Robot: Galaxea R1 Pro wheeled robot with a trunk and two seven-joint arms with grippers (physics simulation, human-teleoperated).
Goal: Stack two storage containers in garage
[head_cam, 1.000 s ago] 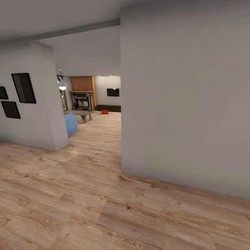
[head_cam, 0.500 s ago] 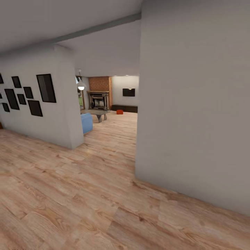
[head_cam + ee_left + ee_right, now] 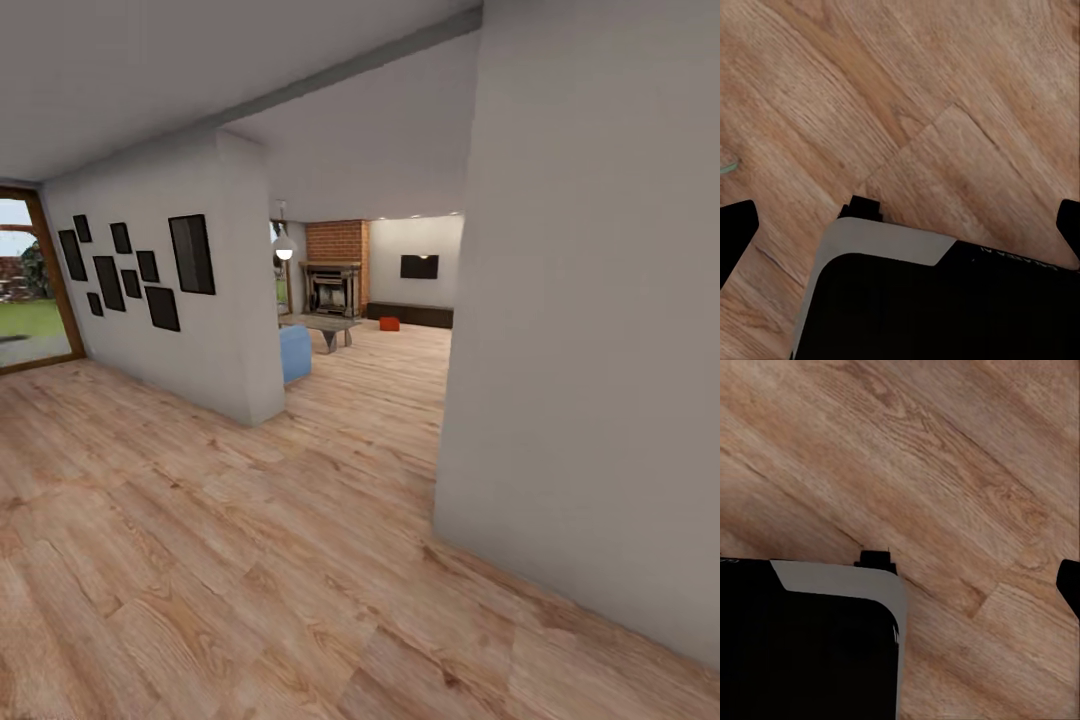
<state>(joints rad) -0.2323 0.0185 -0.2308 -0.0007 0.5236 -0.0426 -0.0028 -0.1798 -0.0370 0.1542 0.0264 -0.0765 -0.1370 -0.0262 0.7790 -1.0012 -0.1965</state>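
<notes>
One container in sight: a small orange-red bin (image 3: 389, 323) sits on the plank floor (image 3: 250, 560) at the far end of the living room, just in front of the low dark cabinet (image 3: 410, 315). Second container: cannot tell where it is.
Stage: judged as approach; nothing is picked up yet and the garage is not reached.
Left gripper (image 3: 900, 225): fingers (image 3: 736, 225) spread wide to both edges of the left wrist view, nothing between them; below is bare plank floor and the dark base (image 3: 937, 300).
Right gripper: one dark fingertip (image 3: 1071, 585) shows at the frame edge; the opposite one is not visible, so how far apart they stand cannot be told. Nothing visible in its hold.
Route: a gap leads between the picture wall (image 3: 160, 310) on the left and the grey wall (image 3: 590, 330) on the right.
Risk 1: the grey wall's corner stands near the robot's right; cutting the turn could clip base or right arm.
Risk 2: a blue seat (image 3: 295, 352) and a low table (image 3: 322, 325) stand beyond the left wall's end; drifting left could strike them.
Risk 3: the bin is distant and small; a wrong heading costs extra repositioning.
</notes>
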